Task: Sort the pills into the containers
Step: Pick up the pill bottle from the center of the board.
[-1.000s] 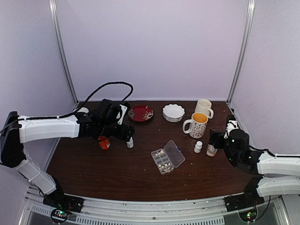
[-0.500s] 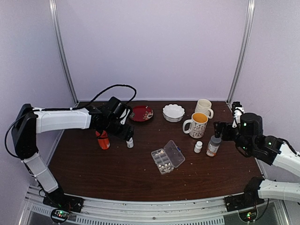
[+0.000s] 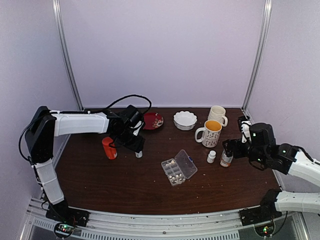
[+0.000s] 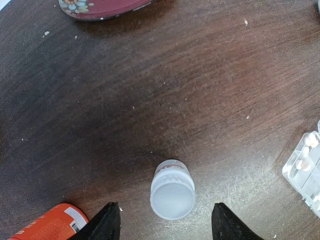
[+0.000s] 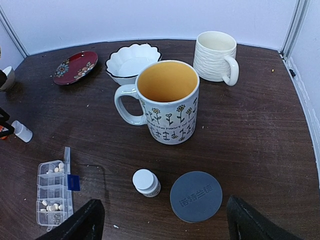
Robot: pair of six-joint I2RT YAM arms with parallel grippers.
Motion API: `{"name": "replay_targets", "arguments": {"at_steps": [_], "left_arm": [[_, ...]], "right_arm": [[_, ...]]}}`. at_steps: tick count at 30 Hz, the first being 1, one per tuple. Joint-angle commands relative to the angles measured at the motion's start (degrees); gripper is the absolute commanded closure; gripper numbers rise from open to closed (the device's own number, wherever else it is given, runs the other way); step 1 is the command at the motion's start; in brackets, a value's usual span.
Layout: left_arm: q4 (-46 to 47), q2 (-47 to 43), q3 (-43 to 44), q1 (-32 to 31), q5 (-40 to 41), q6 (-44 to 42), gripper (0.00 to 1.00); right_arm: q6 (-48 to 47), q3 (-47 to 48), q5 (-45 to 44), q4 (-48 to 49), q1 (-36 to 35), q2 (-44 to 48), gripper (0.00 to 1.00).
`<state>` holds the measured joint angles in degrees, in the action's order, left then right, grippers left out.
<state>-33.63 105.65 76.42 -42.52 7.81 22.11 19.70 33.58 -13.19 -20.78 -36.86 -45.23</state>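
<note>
dark wooden worktop (image 3: 100, 185) inside a lilac-walled booth carries the clear organizer box (image 3: 175, 172) near its middle, with the lid (image 3: 188, 164) swung open. the pills (image 5: 52, 205) lie in several of its compartments (image 5: 51, 181), well apart from both arms. the left tool (image 4: 165, 212) hangs over a small white bottle (image 4: 172, 190) that stands upright. its jaws are wide, one on either side of the cap, neither touching. the step looks like a pickup of that bottle. to do it well, the arm should centre the cap between the jaws, drop until they face the body below the ribbed cap, then close evenly so nothing tips. the orange pill bottle (image 4: 47, 227), standing just beside one jaw, could be nudged. the right tool (image 5: 165, 225) is wide too, holding nothing, above a grey-capped bottle (image 5: 196, 196).
</note>
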Motion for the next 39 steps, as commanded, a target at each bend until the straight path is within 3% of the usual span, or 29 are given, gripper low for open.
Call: {"name": "replay_targets", "arguments": {"at_steps": [1, 9, 16, 28, 35, 39], "left_arm": [[-1.9, 1.8, 2.0, 0.4, -0.4, 1.3, 0.38], [-3.0, 4.1, 3.9, 0.4, 0.5, 1.5, 0.46], [-3.1, 5.1, 5.3, 0.4, 0.1, 1.1, 0.46], [-3.2, 5.7, 5.1, 0.4, 0.4, 1.5, 0.61], [-3.2, 6.6, 5.4, 0.4, 0.2, 1.4, 0.62], [-3.2, 6.4, 5.5, 0.4, -0.1, 1.4, 0.72]], "right_arm": [[-0.4, 1.3, 1.2, 0.9, 0.2, 1.3, 0.13], [-0.2, 1.0, 1.1, 1.5, 0.1, 1.5, 0.13], [0.1, 0.6, 1.3, 1.9, 0.2, 1.6, 0.13], [0.2, 0.5, 1.7, 2.7, 0.1, 0.5, 0.11], [0.3, 0.5, 2.0, 2.7, 0.1, 0.8, 0.11], [0.4, 0.4, 2.1, 2.6, 0.1, 1.0, 0.11]]}}
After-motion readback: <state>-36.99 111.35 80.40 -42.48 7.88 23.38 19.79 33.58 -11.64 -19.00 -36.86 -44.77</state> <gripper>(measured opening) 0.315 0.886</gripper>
